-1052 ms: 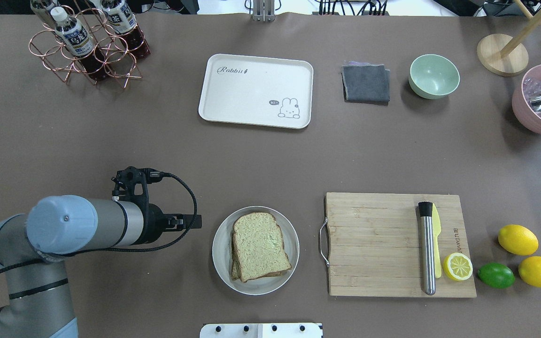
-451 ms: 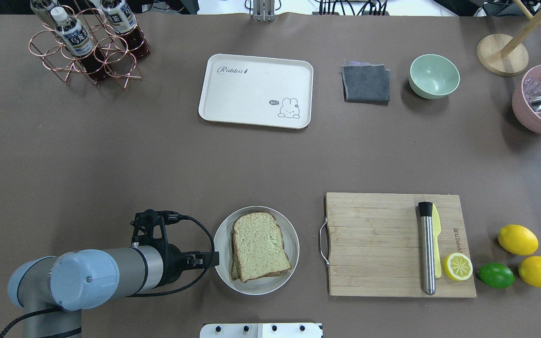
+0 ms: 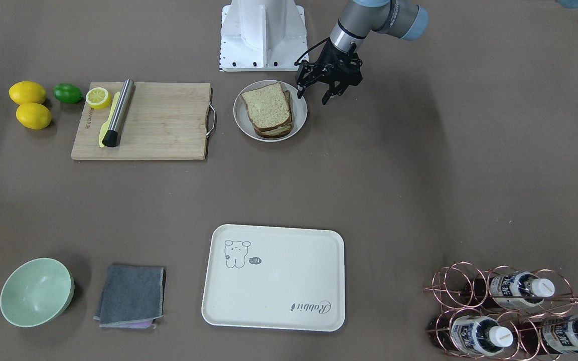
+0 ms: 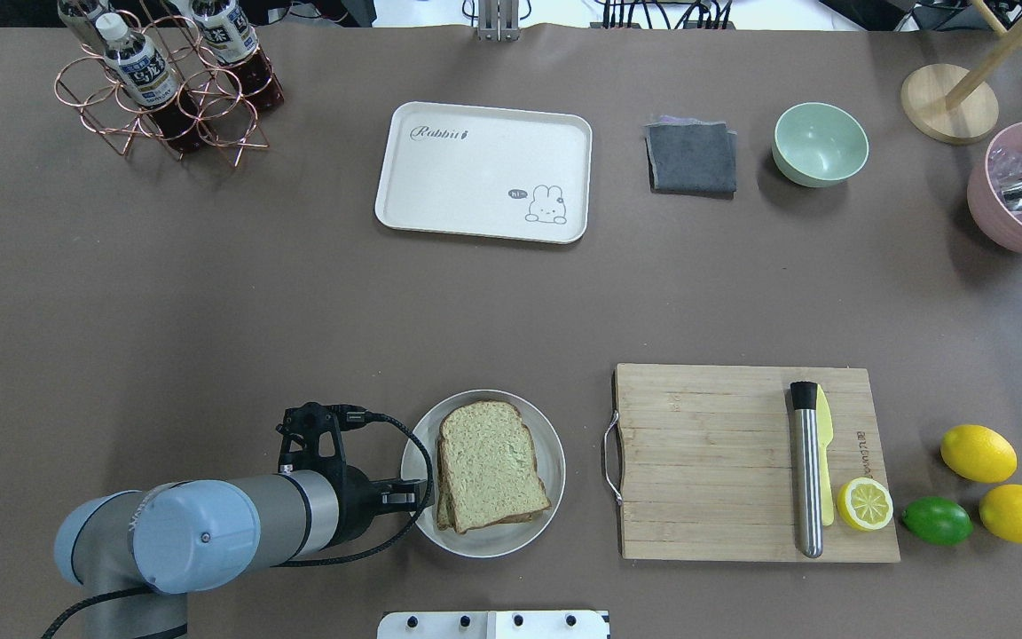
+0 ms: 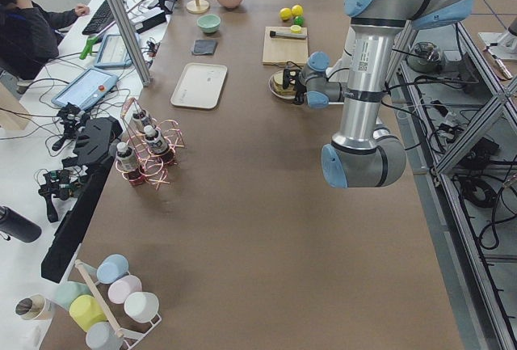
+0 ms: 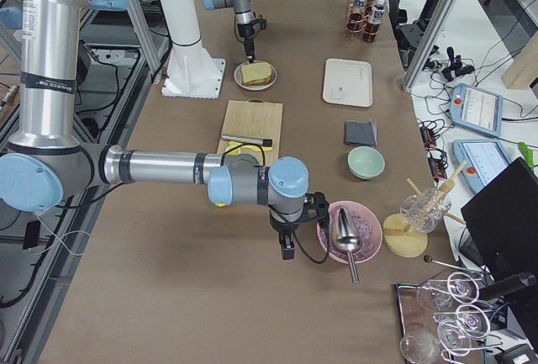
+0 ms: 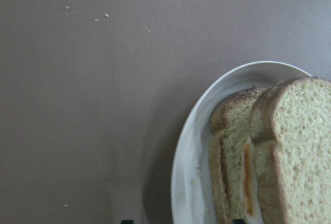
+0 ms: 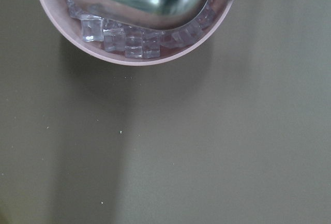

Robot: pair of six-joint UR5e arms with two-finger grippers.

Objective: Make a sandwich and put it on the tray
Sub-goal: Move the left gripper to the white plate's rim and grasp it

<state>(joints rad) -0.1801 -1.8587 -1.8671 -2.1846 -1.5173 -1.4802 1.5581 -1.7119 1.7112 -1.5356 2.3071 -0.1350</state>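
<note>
The sandwich (image 4: 489, 461) lies on a round white plate (image 4: 554, 461) near the table's front edge: two speckled brown-crusted slices, stacked slightly askew. In the left wrist view the sandwich (image 7: 274, 157) shows a strip of white and orange egg between the slices. My left gripper (image 3: 313, 96) is open and empty, low over the plate's left rim, just beside the sandwich; it also shows in the overhead view (image 4: 412, 497). The cream tray (image 4: 475, 169) with its cartoon drawing lies empty at the far middle. My right gripper (image 6: 287, 250) shows only in the exterior right view; it is open and empty.
A wooden cutting board (image 4: 706, 461) right of the plate carries a metal muddler (image 4: 805, 470), a yellow knife and a lemon half (image 4: 864, 504). Lemons and a lime lie beyond it. A pink bowl (image 8: 134, 56) of ice with a scoop is under the right wrist. A bottle rack (image 4: 165, 84) stands far left.
My left arm has swung toward the table's front edge and to the right, bringing the open gripper from the bare table up to the plate's left rim. The sandwich has not moved.
</note>
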